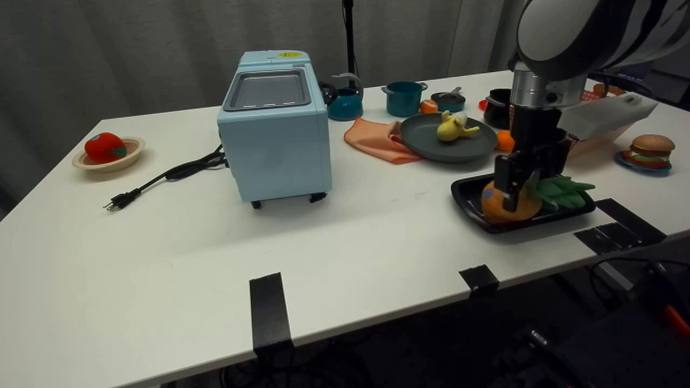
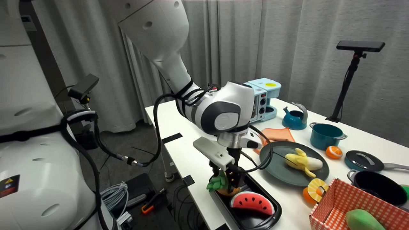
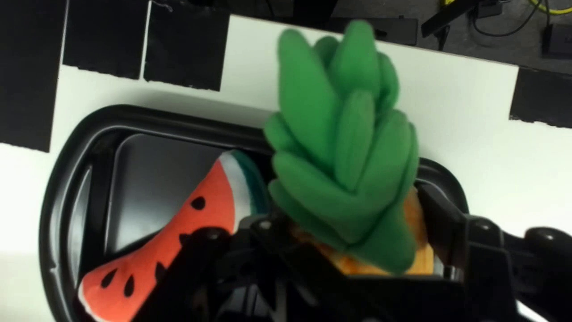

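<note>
standing tight between tray rim (image 3: 178, 123) and watermelon slice (image 3: 203, 219), the pincer (image 3: 355, 219) straddles a toy pineapple (image 3: 348, 165), clamping unclear.

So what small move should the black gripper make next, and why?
Probably a gentle squeeze of the black gripper: its jaws stand on either side of the orange toy pineapple with green leaves, which sits in the shallow black rectangular tray. I can't tell whether the grip is firm.
</note>
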Available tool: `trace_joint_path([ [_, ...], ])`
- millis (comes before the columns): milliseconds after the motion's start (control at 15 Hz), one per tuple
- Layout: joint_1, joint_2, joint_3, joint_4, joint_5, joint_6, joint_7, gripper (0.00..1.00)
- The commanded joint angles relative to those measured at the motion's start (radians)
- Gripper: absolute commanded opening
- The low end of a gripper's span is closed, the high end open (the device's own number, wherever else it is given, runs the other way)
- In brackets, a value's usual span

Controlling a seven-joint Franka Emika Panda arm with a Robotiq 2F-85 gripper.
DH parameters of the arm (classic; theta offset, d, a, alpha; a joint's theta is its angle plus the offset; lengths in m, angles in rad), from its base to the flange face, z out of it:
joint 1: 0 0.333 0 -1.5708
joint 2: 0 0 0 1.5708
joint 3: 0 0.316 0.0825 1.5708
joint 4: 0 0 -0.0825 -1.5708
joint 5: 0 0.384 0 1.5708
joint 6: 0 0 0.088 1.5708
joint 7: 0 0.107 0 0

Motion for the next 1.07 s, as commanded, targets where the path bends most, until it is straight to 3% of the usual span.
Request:
trace_joint_path([
  [0, -0.026, 0.028, -0.002, 0.022, -0.097, 0.054, 0.018, 0.43],
  [400, -0.039, -0.072, 0.002, 0.007, -0.123, 0.030, 0.005, 0.03],
  [1000, -0.086, -0.319, -0.022, 0.048, -0.094, 0.005, 0.000, 0.04],
])
